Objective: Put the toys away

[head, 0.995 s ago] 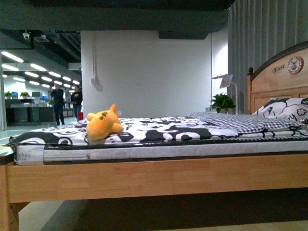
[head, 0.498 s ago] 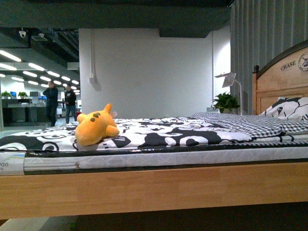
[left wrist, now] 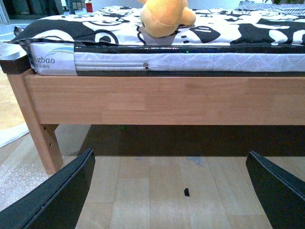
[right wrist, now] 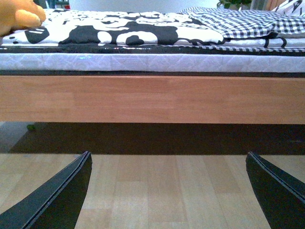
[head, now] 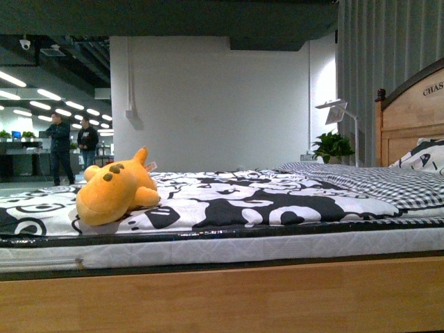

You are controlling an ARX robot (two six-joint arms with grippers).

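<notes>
The left gripper (left wrist: 170, 155) has its two dark fingers (left wrist: 64, 195) spread wide. They hold nothing and touch nothing, and the wooden floor (left wrist: 152, 183) shows between them, with a small black object on it. The right gripper (right wrist: 168, 156) is in the same state: its fingers (right wrist: 59, 200) stand far apart over pale floorboards, with nothing in their grasp. Both grippers hang low in front of the bed (left wrist: 167, 100), below its mattress and clear of its frame.

Past the left gripper, the bed's wooden side rail (left wrist: 238, 102) runs across the view to a corner leg (left wrist: 43, 140). On the rail sits the white mattress (left wrist: 214, 62), which has a zip along its edge. Over it lies a black-and-white patterned sheet (left wrist: 95, 28).

The toy (left wrist: 164, 16) lies on that sheet, close to the bed's front edge and near the leg end. In the front view the toy (head: 114, 194) is an orange-yellow plush animal with olive-brown patches, lying flat towards the left side of the bed. The right wrist view shows only a part of it (right wrist: 19, 16).

Farther along the bed a checked blanket (head: 374, 184) is spread towards the wooden headboard (head: 416, 114), and a patterned pillow (head: 424, 156) leans there. Behind the bed stand a potted plant (head: 333, 146) and a lamp (head: 338, 109) against a white wall (head: 215, 104). Far off on the left, two people (head: 73, 146) stand in an open hall.
</notes>
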